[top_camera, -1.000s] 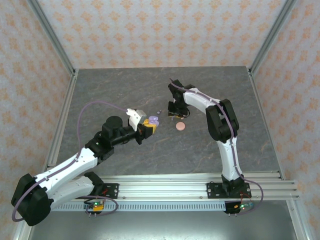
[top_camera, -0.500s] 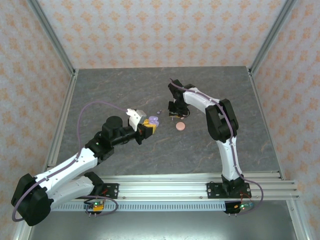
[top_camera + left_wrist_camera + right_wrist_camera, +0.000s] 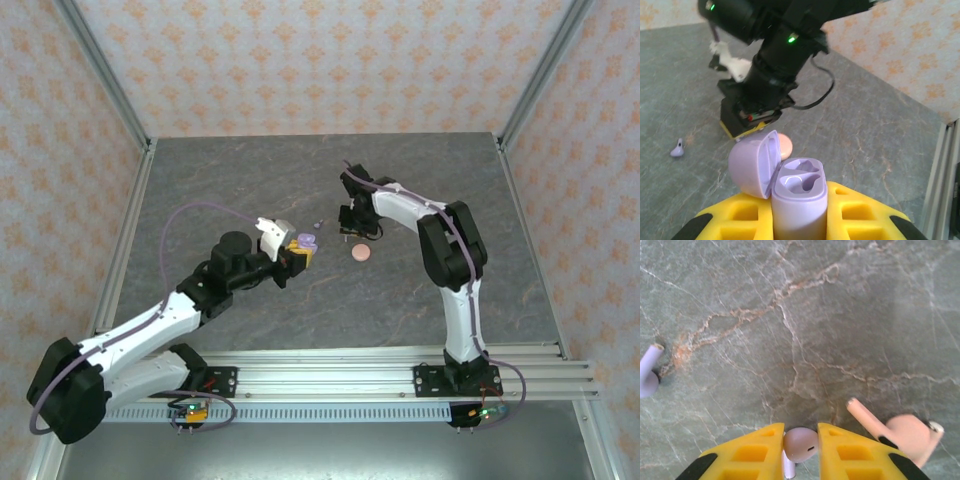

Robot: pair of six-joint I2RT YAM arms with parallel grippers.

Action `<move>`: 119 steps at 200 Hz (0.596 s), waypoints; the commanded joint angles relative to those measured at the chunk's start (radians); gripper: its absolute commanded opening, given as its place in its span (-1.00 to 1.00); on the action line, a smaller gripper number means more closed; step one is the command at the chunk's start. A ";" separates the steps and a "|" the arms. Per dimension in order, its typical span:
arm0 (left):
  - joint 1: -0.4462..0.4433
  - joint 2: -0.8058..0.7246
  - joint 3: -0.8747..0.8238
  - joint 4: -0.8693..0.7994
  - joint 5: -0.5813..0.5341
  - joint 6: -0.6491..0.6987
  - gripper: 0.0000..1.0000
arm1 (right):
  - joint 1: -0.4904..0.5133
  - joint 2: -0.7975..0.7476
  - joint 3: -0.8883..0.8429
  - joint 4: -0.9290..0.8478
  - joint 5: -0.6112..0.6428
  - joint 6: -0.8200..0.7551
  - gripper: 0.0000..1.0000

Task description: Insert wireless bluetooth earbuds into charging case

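The left gripper [image 3: 800, 217] holds the charging case [image 3: 799, 197] upright at the bottom centre of its wrist view. The lid [image 3: 754, 164] is flipped back and both wells are bare, presumably so the case makes a steady target. Its yellow fingers are clamped tight on the case body.

At the bottom centre of the right wrist view, close to the table [image 3: 840, 315], the right gripper [image 3: 801, 446] has its jaws nearly closed, pinching a pale purple earbud [image 3: 801, 442]. A second purple earbud [image 3: 647, 374] lies at the left edge and two peach earbuds [image 3: 905, 430] at the lower right.
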 commanded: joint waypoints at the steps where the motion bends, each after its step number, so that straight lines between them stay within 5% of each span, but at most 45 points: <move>1: -0.009 0.046 0.009 0.024 -0.068 -0.040 -0.78 | -0.013 -0.086 -0.056 0.090 0.010 0.020 -0.57; 119: -0.007 0.311 0.063 0.122 -0.128 -0.178 -0.76 | -0.037 -0.325 -0.273 0.327 -0.008 0.042 -0.58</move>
